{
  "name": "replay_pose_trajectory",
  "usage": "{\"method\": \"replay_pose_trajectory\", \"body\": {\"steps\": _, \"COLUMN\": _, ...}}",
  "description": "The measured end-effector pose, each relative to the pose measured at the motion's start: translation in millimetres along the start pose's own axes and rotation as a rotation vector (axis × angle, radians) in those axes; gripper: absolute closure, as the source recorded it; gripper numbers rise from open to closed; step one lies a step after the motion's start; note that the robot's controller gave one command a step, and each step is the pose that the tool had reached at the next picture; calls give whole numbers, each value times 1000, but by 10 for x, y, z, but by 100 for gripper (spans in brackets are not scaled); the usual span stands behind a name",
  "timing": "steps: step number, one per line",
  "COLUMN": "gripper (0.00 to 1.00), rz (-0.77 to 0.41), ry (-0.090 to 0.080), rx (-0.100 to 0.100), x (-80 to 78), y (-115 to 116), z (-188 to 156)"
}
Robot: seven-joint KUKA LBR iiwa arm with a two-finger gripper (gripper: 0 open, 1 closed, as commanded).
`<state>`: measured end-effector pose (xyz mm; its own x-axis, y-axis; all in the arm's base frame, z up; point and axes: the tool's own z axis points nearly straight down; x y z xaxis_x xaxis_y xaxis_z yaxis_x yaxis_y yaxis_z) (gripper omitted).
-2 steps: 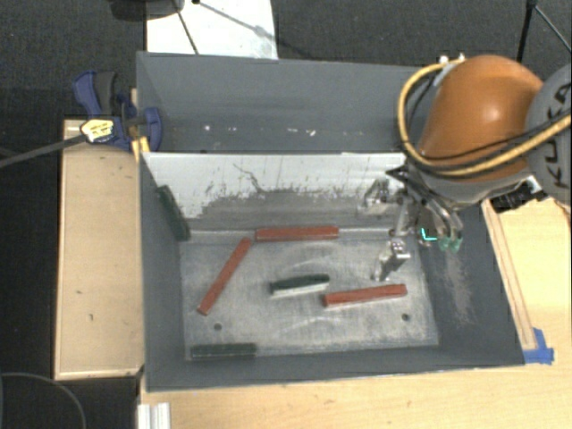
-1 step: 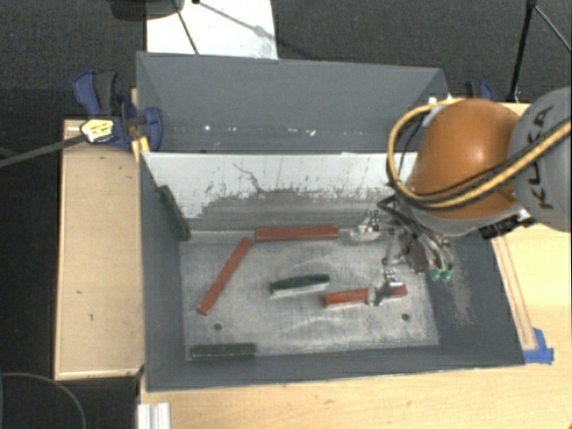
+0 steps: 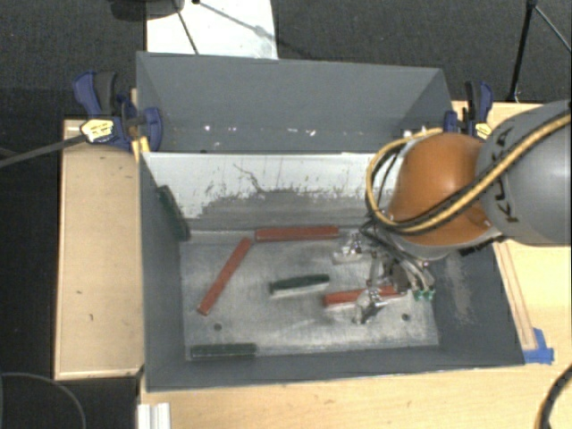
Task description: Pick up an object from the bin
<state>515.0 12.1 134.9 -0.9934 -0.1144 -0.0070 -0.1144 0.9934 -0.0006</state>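
Though partly hidden, a red stick (image 3: 340, 299) seems under the gripper (image 3: 373, 300).

The grey bin (image 3: 295, 105) was viewed by one camera set above it and leaning somewhat from the 6 o'clock side, so that the wall at 12 o'clock was shown broadest. The whole floor was taken in at middling range; the arm (image 3: 527, 186) was framed at the 3 o'clock edge.

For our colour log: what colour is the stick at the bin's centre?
Dark green stick, camera view.
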Motion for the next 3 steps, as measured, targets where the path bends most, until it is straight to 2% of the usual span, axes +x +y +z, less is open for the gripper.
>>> {"method": "replay_pose_trajectory", "body": {"steps": 2, "gripper": 0, "rz": -51, "ry": 3, "rx": -1, "x": -2, "y": 41, "z": 463}}
{"method": "replay_pose_trajectory", "body": {"steps": 3, "gripper": 100, "rz": -17, "ry": -12, "rx": 0, "x": -272, "y": -62, "z": 579}}
